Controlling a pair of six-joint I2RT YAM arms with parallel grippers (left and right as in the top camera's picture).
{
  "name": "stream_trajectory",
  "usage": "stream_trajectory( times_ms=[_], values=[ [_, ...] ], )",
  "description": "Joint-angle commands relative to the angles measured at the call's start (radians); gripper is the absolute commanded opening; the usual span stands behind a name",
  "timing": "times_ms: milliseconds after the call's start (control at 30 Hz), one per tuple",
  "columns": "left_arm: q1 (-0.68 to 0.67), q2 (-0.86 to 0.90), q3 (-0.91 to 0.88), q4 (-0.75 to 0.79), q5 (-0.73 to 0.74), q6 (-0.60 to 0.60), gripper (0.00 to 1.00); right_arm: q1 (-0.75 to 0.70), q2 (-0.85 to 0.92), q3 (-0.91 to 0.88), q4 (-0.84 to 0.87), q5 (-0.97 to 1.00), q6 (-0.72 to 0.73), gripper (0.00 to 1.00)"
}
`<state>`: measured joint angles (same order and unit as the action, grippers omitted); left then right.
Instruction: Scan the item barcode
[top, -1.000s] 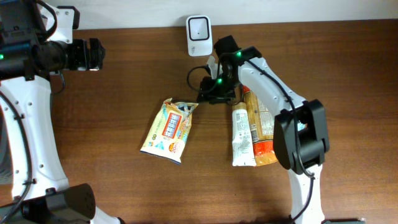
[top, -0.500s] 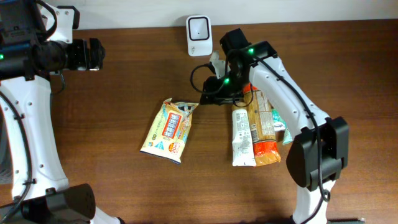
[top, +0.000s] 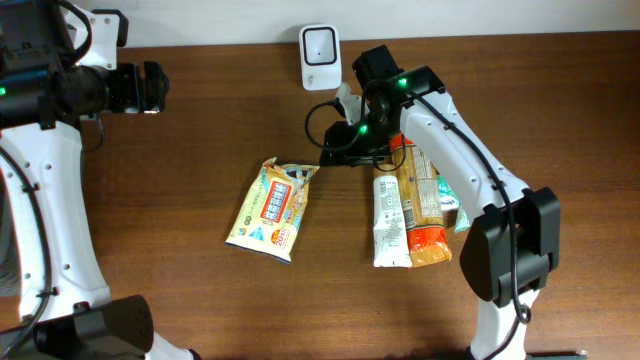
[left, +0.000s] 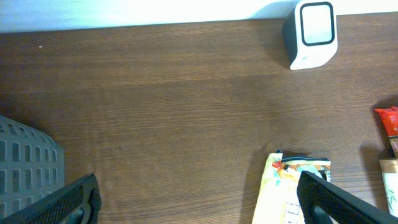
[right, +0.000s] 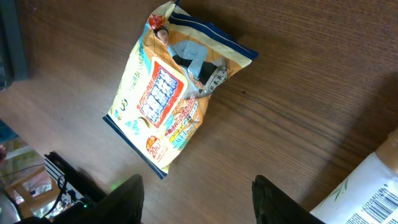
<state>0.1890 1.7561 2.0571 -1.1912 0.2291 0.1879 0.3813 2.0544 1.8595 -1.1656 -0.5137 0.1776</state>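
the crinkled yellow plastic snack packet (top: 270, 208) lies flat on the dark brown wooden counter (top: 180, 200), with wide wood to its left and front. a white pouch (top: 387, 215) and an orange pouch (top: 428, 240) crowd its right. the right jaws hover spread, gripping nothing, near its far corner. the white box-shaped scanner (top: 319, 45) stands at the far edge. the left jaws are spread wide, well apart.

The counter (top: 200, 120) is dark brown with fine, straight grain. At twelve o'clock, the scanner (top: 319, 44) is white with a pale grey window. The snack bag (top: 271, 208) is yellow, edged dark blue, with red-and-white lettering and a cartoon figure. At three o'clock, the pouch (top: 388, 222) is white with green print, and the packet (top: 424, 212) is orange-tan with a red end.
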Motion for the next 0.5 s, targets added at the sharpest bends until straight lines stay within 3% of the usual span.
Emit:
stream_trajectory(
  times_ms=[0, 467],
  values=[
    [0.003, -0.005, 0.006, 0.001, 0.007, 0.016, 0.99, 0.006, 0.007, -0.005, 0.002, 0.009, -0.005, 0.55],
    [0.003, -0.005, 0.006, 0.001, 0.007, 0.016, 0.99, 0.006, 0.007, -0.005, 0.003, 0.009, -0.005, 0.56]
  ],
)
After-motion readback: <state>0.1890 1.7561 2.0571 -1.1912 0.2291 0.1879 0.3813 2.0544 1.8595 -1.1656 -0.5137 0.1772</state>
